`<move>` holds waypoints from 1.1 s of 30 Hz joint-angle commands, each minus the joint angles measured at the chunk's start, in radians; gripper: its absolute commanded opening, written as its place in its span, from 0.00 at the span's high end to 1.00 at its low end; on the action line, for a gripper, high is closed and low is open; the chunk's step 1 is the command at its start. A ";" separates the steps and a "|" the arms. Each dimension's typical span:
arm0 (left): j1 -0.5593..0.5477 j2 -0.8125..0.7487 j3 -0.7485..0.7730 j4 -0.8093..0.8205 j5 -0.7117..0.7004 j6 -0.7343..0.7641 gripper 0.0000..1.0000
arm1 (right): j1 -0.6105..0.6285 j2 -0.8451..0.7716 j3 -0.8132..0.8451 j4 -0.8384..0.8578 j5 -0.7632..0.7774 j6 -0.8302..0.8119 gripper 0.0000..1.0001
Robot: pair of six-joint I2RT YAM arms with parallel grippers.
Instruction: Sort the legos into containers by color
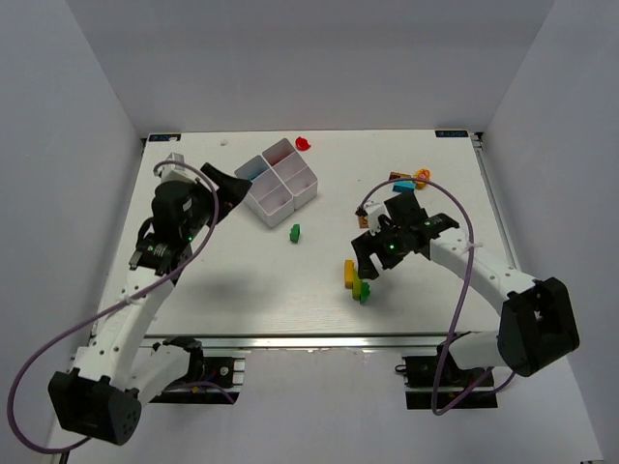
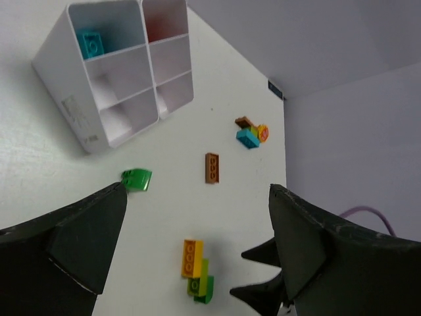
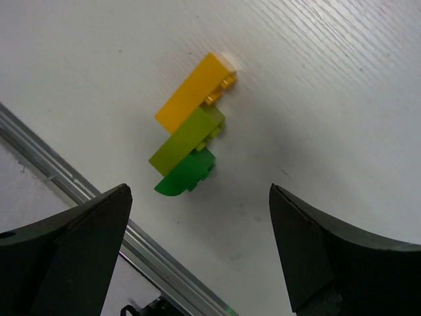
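Observation:
The white six-compartment container [image 1: 279, 181] [image 2: 118, 72] stands at the back left of the table, with a blue lego [image 2: 91, 43] in one corner compartment. My left gripper [image 1: 227, 188] [image 2: 197, 191] hangs open and empty just left of it. A single green lego [image 1: 294, 231] [image 2: 136, 178] lies in front of the container. A stuck-together stack of yellow, lime and green legos [image 1: 356, 280] [image 3: 191, 125] [image 2: 196, 270] lies near the front. My right gripper [image 1: 366, 269] [image 3: 197, 197] hovers open beside that stack, not touching it.
A brown lego [image 2: 212, 167] lies mid-table. A cluster of brown, blue and orange legos [image 1: 411, 181] [image 2: 250, 131] sits at the back right, and a red lego [image 1: 304, 144] lies behind the container. The aluminium rail [image 3: 79, 181] at the table's front edge runs close to the stack.

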State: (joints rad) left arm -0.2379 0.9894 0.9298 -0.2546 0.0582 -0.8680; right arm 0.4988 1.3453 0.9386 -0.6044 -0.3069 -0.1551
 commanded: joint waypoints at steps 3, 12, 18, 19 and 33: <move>-0.003 -0.103 -0.075 -0.034 0.028 -0.034 0.02 | 0.049 0.053 -0.014 0.031 0.135 0.233 0.11; -0.003 -0.218 -0.175 -0.055 0.016 -0.106 0.02 | 0.109 0.112 -0.023 0.080 0.117 0.319 0.11; -0.003 -0.250 -0.194 -0.072 0.005 -0.126 0.02 | 0.164 0.176 -0.008 0.083 0.199 0.345 0.11; -0.003 -0.250 -0.197 -0.074 0.003 -0.126 0.02 | 0.170 0.186 -0.004 0.077 0.215 0.345 0.11; -0.003 -0.225 -0.241 -0.015 0.054 -0.155 0.02 | 0.210 0.226 -0.032 0.042 0.304 0.333 0.25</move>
State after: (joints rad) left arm -0.2394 0.7666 0.6987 -0.3046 0.0895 -1.0096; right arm 0.7021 1.5856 0.9180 -0.5507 -0.0349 0.1787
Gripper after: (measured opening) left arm 0.982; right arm 0.757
